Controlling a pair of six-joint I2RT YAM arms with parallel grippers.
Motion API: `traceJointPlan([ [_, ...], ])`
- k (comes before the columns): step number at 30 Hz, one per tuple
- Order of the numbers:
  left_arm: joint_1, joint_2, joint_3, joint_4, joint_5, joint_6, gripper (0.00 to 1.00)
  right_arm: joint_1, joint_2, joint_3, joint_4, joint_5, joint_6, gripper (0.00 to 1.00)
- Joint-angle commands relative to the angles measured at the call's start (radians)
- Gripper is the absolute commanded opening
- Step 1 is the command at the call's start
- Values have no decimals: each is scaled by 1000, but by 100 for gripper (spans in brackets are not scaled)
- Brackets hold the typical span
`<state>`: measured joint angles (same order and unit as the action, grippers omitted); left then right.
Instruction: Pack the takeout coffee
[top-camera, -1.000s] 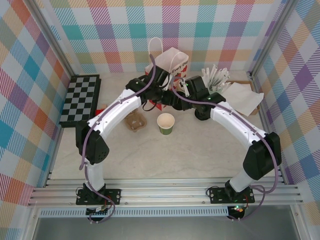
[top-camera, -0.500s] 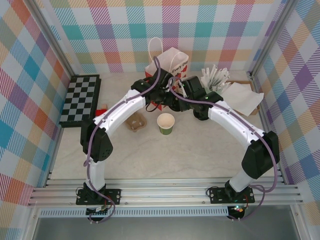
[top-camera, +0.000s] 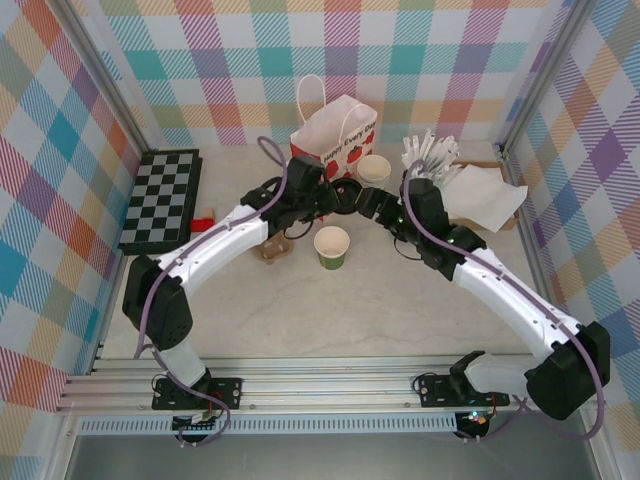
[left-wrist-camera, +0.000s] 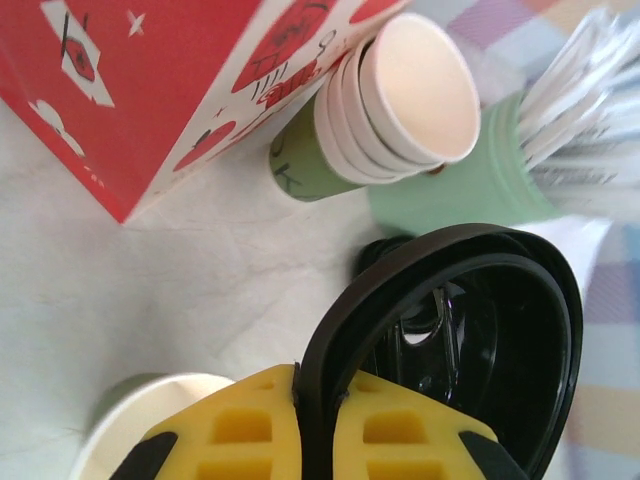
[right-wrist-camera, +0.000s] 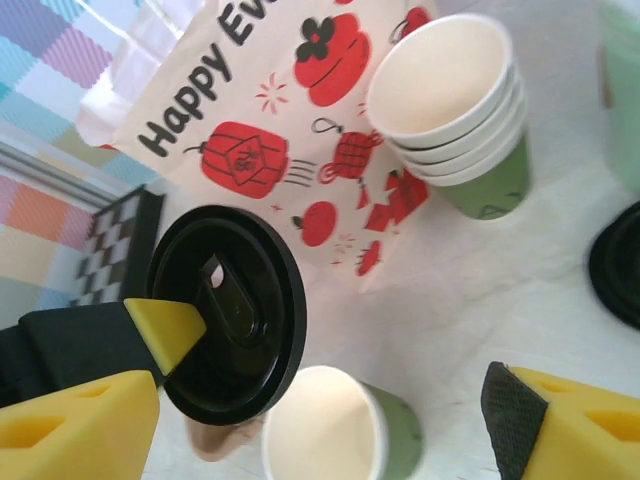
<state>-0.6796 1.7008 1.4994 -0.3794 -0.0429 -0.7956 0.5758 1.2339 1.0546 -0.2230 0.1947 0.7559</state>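
Observation:
A green paper cup of the takeout coffee (top-camera: 332, 246) stands alone and lidless in the middle of the table, its cream inside showing in the right wrist view (right-wrist-camera: 322, 432). A round black lid (left-wrist-camera: 470, 330) hangs on edge above the table, with my left gripper (left-wrist-camera: 320, 385) shut on its rim. From the right wrist the same lid (right-wrist-camera: 225, 310) sits just left of the cup with one yellow left finger across it. My right gripper (right-wrist-camera: 320, 430) stands open, wide apart over the cup, holding nothing. Seen from above, the left gripper (top-camera: 340, 197) and the right gripper (top-camera: 372, 204) face each other in front of the bag.
A red-printed paper bag (top-camera: 335, 135) stands at the back, a stack of lidless cups (top-camera: 373, 170) to its right. A pale green holder of white sticks (top-camera: 430, 155) and napkins (top-camera: 485, 195) lie further right. A checkerboard (top-camera: 160, 195) lies at the left. Another black lid (right-wrist-camera: 615, 265) rests on the table.
My left gripper has shut on the black lid and my right gripper has opened off it. Both grippers stayed near the bag, and the right arm swung out to the right.

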Motion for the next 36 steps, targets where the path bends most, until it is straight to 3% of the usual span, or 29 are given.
traceJointPlan([
  [1,-9,-24,-54,199,23,-192,0,-1,39,-9,185,-109,102,83],
  [7,-13,-58,-125,291,16,-189,0,13,94,-24,187,-76,202,74],
  [16,-15,-78,-185,364,49,-198,0,14,159,28,209,-64,167,50],
  [22,-15,-84,-181,357,56,-184,0,15,172,29,217,-54,141,25],
  [26,-20,-92,-197,376,70,-152,1,18,176,65,172,-23,37,11],
  [28,-20,-114,-220,389,78,-125,14,19,175,90,130,9,-39,6],
  [31,-20,-203,-295,416,75,-60,49,19,163,109,114,46,-214,1],
  [35,-15,-419,-404,363,82,132,77,18,120,120,164,80,-578,0],
  [36,-7,-471,-412,307,87,187,80,18,103,112,197,74,-692,0],
])
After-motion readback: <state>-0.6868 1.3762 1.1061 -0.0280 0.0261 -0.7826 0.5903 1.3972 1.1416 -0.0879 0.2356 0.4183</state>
